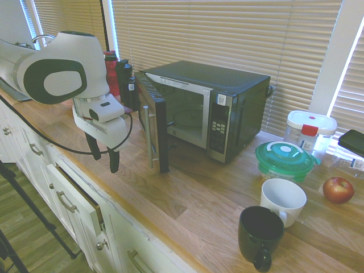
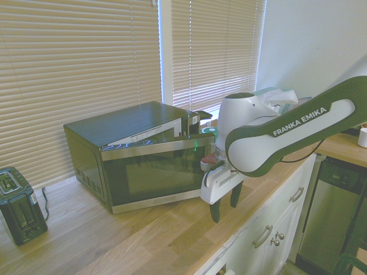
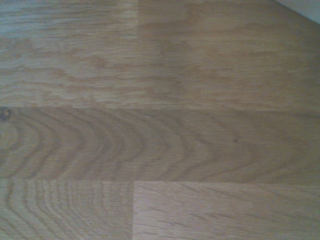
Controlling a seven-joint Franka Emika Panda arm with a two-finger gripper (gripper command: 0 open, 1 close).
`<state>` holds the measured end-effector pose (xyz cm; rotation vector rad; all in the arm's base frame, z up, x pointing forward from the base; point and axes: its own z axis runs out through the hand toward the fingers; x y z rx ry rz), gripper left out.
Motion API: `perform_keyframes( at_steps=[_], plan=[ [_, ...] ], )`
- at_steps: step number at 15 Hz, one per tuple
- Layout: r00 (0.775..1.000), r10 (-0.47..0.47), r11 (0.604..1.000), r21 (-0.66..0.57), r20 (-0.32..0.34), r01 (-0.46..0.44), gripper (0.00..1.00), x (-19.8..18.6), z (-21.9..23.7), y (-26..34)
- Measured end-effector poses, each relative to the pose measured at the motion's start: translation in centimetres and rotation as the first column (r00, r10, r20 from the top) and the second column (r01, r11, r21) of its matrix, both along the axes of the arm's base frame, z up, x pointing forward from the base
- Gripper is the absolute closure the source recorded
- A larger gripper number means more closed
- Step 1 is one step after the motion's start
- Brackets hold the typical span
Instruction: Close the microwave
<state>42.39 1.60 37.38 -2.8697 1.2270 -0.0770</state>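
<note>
While the microwave (image 1: 227,108) sits on the wooden countertop (image 1: 193,210) against the window blinds (image 1: 222,34), its door (image 1: 157,125) hangs partly open, swung out toward the counter's front edge. Your gripper (image 1: 106,161) is low over the counter near that edge, beside the outer face of the door. Its two dark fingers (image 1: 114,161) point down and are spread, nothing between them; you have no grip on the door handle (image 1: 148,136). Wrist view gives you just wood grain, plus a pale corner.

On the panel side of the microwave you have a green-lidded bowl (image 1: 285,162), a white-lidded container (image 1: 310,129), a white mug (image 1: 282,200), a black mug (image 1: 260,236) and a red apple (image 1: 338,190). The mugs stand side by side, nearer the front edge than the bowl. Toaster (image 2: 20,205) is at the hinge side, near the blinds. Red bottle (image 1: 112,74) and dark bottles (image 1: 124,82) stand behind the door in the first exterior view. Below the counter, one drawer (image 1: 74,199) is pulled out a bit.
</note>
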Motion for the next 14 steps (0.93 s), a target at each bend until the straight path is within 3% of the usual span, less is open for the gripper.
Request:
perform_keyframes(
  at_steps=[5, 9, 14],
  plan=[
    [1.0, -0.014, 1.0, 0.001, 0.022, 0.014, 0.0, 0.6, 1.1, -0.2],
    [0.996, -0.011, 1.0, 0.001, 0.088, 0.011, 0.0, 2.3, 4.7, -0.1],
    [0.991, 0.037, 0.999, -0.024, 0.126, -0.034, 0.0, 4.4, 8.9, 2.1]
  ],
)
